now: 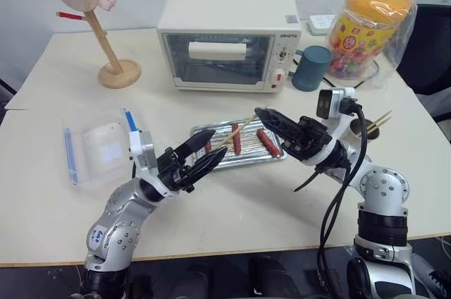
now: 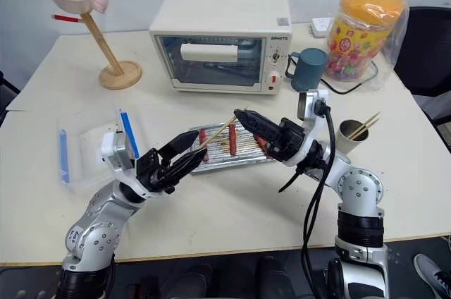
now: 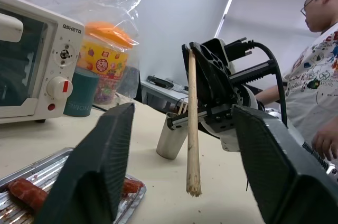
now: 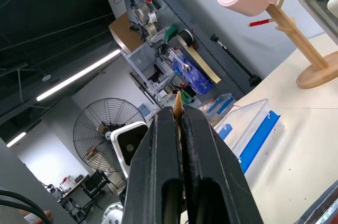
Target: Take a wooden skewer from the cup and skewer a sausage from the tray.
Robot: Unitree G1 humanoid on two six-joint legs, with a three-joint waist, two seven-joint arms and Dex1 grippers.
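My right gripper (image 1: 263, 113) is shut on a wooden skewer (image 1: 236, 132) and holds it slanted above the steel tray (image 1: 246, 163). The stick's lower end reaches between the fingers of my left gripper (image 1: 213, 147), which stand apart on either side of it without touching it; the left wrist view shows the skewer (image 3: 193, 129) in that gap. Three reddish-brown sausages lie in the tray, one (image 1: 268, 142) on the right and one partly behind my left fingers (image 1: 194, 149). The metal cup (image 2: 350, 132) with more skewers stands behind my right arm.
A toaster oven (image 1: 225, 41) stands behind the tray, with a teal mug (image 1: 310, 68) and a candy jar (image 1: 366, 27) to its right. A clear box with blue clips (image 1: 99, 147) lies at left, a mug stand (image 1: 106, 45) beyond it. A person (image 3: 317, 76) sits nearby.
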